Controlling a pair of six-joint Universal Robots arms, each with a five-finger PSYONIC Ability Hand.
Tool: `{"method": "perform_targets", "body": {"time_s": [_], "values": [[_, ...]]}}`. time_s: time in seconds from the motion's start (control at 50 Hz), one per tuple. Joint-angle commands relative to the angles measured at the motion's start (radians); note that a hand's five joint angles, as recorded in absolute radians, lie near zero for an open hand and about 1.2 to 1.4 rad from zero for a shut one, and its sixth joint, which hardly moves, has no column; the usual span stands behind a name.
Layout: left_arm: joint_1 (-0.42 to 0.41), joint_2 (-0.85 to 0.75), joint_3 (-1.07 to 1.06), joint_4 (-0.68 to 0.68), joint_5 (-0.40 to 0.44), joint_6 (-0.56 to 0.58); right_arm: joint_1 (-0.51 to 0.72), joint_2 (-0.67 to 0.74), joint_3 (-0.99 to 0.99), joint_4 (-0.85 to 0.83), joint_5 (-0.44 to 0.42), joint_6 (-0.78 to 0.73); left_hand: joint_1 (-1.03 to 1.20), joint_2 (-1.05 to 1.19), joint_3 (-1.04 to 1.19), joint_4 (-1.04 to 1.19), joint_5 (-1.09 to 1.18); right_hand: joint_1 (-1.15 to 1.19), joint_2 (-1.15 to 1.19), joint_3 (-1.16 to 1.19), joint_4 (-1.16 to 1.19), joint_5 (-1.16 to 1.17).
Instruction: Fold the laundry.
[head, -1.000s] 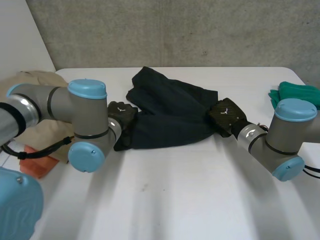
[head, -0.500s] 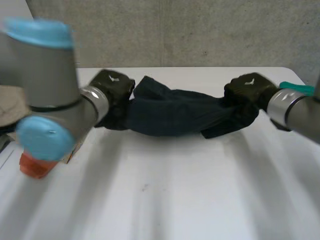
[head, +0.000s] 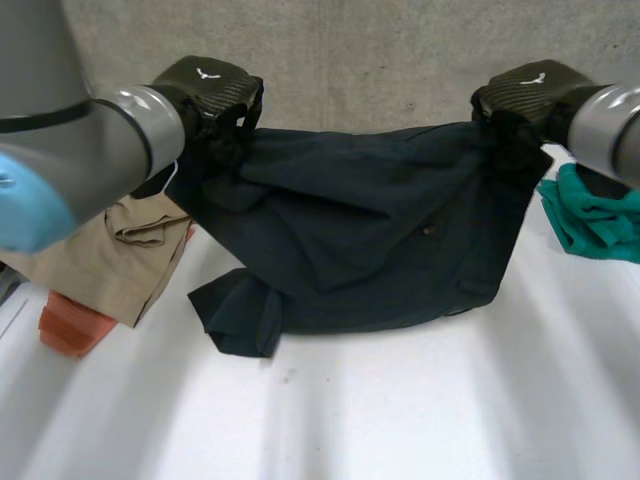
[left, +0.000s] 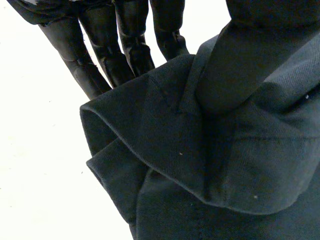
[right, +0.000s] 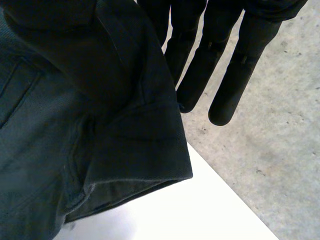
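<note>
Aloft, left hand (head: 205, 95) and right hand (head: 530, 90) apparently pinch the dark garment (head: 370, 230).

White table (head: 400, 420), tan garment (head: 110, 250), green cloth (head: 600, 215)

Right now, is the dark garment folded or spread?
Spread: the garment hangs between left hand and right hand, each pinching an upper corner, lower edge crumpled on the table.

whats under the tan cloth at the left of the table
An orange cloth pokes out beneath the tan cloth, on the white table. Its covered part cannot be seen, and the dark garment hides the tan cloth's upper inner corner.
</note>
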Motion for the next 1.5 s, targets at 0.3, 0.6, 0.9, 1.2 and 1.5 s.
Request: {"method": "perform_targets", "body": {"time_s": [0.3,0.6,0.9,1.2,1.5], "values": [[0.034,-0.003,0.169,0.615,-0.003,-0.205,0.076,0.008,-0.118,-0.703,0.182,0.251,0.242,0.2,0.209,0.202,0.245,0.271,0.228,0.209,0.2,0.214],[0.041,-0.005,-0.491,0.572,0.017,-0.173,0.077,0.016,0.449,-0.54,0.044,0.193,0.242,0.2,0.209,0.202,0.245,0.271,0.228,0.209,0.2,0.214],[-0.029,0.169,-0.825,0.368,0.034,0.125,0.028,-0.085,0.677,-0.31,0.029,-0.082,0.242,0.2,0.209,0.202,0.245,0.271,0.228,0.209,0.2,0.214],[-0.122,0.27,-0.945,0.061,0.021,0.199,-0.032,-0.171,0.769,0.134,-0.026,-0.409,0.005,-0.037,-0.028,-0.035,0.008,0.271,0.228,0.209,0.2,0.214],[-0.059,0.235,-0.866,0.154,0.015,0.194,-0.026,-0.174,0.802,-0.052,-0.043,-0.259,0.242,0.2,0.209,0.202,0.245,0.271,0.228,0.209,0.2,0.214]]}}
